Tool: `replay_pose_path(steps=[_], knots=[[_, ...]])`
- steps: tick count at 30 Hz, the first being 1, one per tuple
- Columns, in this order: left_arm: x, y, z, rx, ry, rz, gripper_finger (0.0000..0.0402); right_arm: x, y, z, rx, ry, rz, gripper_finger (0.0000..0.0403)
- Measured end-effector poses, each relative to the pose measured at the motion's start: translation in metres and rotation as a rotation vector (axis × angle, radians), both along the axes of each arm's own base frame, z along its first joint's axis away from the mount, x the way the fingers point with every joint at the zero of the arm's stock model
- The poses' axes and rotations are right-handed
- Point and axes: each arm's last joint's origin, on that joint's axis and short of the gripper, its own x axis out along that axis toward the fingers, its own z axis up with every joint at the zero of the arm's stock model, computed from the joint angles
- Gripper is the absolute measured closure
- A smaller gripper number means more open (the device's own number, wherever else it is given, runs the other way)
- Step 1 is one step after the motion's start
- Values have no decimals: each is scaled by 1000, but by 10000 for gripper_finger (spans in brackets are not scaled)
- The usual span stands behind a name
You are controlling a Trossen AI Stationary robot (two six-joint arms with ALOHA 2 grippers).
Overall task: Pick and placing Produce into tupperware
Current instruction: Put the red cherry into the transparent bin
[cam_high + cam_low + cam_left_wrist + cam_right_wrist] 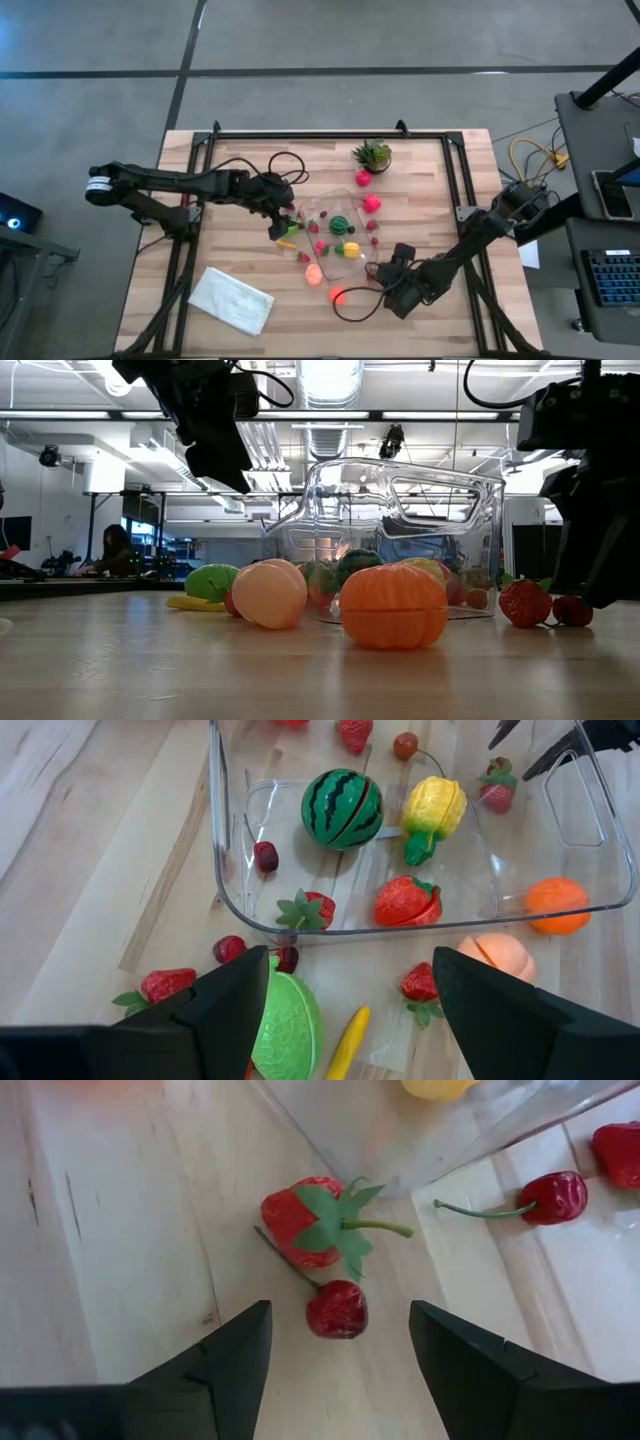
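The clear tupperware (335,225) stands mid-table and holds a striped watermelon (342,808), a yellow fruit (432,812), a red fruit (407,902) and small red pieces. My left gripper (350,960) hangs open at its left end, above a lime green fruit (287,1025) and a yellow banana (347,1042) lying on the table. My right gripper (340,1308) is open low at the tupperware's near right corner; its fingers stand on either side of a small red cherry (337,1308) without touching it. A strawberry (305,1220) lies just beyond the cherry.
An orange (393,605) and a peach fruit (268,592) lie on the table near the tupperware's front side. Two pink fruits (372,203) and a potted plant (372,155) stand toward the far edge. A white folded cloth (232,298) lies at the near left.
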Motion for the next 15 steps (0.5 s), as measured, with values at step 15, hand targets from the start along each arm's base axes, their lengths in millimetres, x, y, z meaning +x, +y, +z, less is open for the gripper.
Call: replay_pose_path(steps=[15], knots=[[0,0,0,0,-3,0,134,-4,-6,-15,42,-12,-21,182]])
